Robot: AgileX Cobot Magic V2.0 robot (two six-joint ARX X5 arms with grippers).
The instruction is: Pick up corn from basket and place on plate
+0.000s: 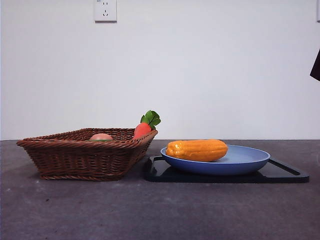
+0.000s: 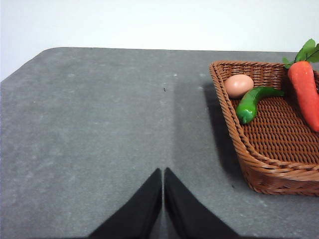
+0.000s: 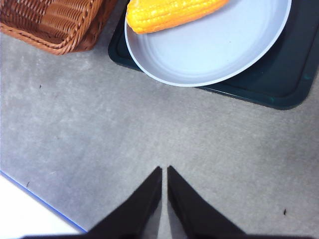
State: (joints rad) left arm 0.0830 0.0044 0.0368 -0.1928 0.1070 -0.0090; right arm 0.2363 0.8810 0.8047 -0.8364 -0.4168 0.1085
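corn lies on the plate, right of centre frame, clear of the basket. task judged complete. left hand and right hand closed, empty.

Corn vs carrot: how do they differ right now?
Place: the corn lies on the blue plate; the carrot is in the basket.
Pose: the corn lies flat on its side; the carrot leans against the basket wall, with its leafy end above the rim.
Look: the corn is orange-yellow with ribbed kernel rows; the carrot is smooth red-orange with green leaves.
Shared: both are elongated toy vegetables, and neither is held by a gripper.
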